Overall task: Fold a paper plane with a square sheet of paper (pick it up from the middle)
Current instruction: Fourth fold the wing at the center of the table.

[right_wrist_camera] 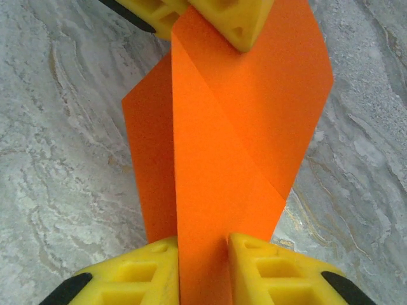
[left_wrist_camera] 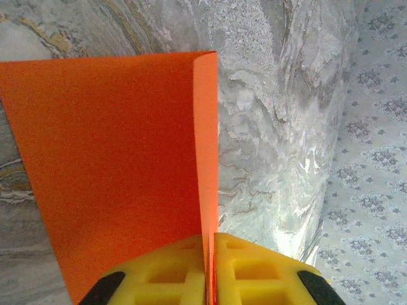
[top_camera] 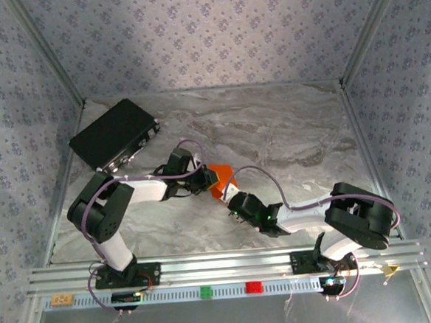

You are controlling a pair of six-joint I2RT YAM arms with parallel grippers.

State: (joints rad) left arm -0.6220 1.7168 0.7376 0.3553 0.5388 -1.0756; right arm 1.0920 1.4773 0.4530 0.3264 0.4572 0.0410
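Note:
The square sheet of paper [top_camera: 221, 178] is bright orange and partly folded, with a diagonal crease across it [right_wrist_camera: 254, 127]. It hangs above the marble table [top_camera: 287, 134] between my two grippers. My left gripper [top_camera: 206, 178] is shut on one edge, its yellow pads pressed flat on the sheet [left_wrist_camera: 121, 159] with no gap between them [left_wrist_camera: 210, 260]. Those same left fingertips [right_wrist_camera: 235, 22] show at the top of the right wrist view. My right gripper [top_camera: 237, 200] reaches in from the opposite side. Its jaws [right_wrist_camera: 203, 264] stand a finger's width apart, with a band of the paper running between them.
A black rectangular case [top_camera: 115, 135] lies at the back left of the table. A small green block [top_camera: 206, 291] and a small red block [top_camera: 252, 287] sit on the front rail. Patterned walls close the table on three sides.

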